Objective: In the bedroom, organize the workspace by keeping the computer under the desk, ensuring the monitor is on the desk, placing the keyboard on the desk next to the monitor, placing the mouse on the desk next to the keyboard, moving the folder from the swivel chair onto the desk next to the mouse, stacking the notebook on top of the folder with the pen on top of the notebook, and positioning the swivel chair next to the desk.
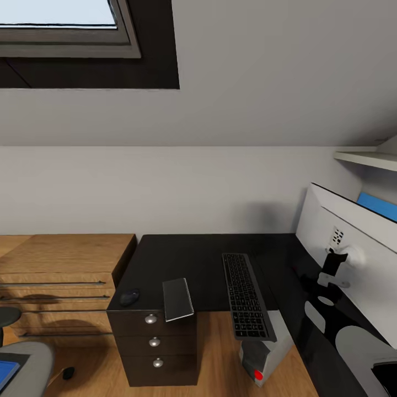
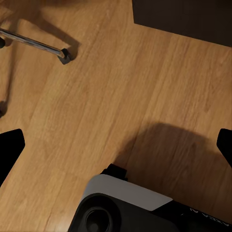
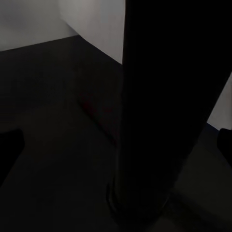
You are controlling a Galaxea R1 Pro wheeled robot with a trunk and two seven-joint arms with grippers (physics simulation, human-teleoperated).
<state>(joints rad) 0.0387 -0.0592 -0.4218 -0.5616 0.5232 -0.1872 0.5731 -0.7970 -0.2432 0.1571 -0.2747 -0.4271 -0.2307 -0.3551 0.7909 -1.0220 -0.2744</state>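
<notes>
Black fingertips [image 2: 10, 150] of the left gripper [image 2: 116, 150] sit at either edge of the left wrist view, spread wide with nothing between them, above the light wood floor [image 2: 121, 96]. A chrome leg of the swivel chair [image 2: 34, 43] with its caster lies on that floor, and a dark corner of the desk's drawer unit [image 2: 188, 17] shows beyond it.

The right gripper's dark fingertips [image 3: 9, 145] appear faintly at the edges of the right wrist view, apart and holding nothing, close to a black upright post [image 3: 164, 106] standing on the glossy tabletop [image 3: 48, 145]; it looks like the monitor's stand.

On the desk [image 1: 204, 259], the keyboard [image 1: 246, 295] lies near the middle, its near end overhanging the front edge. The monitor [image 1: 358, 242] stands to the right of the keyboard, white back showing. The notebook [image 1: 178, 299] lies left of the keyboard, tilted over the front edge, and the mouse [image 1: 130, 297] sits at the desk's left corner above the drawer unit [image 1: 154, 344]. The computer [image 1: 264, 353] stands on the floor below the keyboard's near end. The swivel chair's grey seat [image 1: 27, 358] is left of the desk, with the blue folder [image 1: 6, 372] on it.
</notes>
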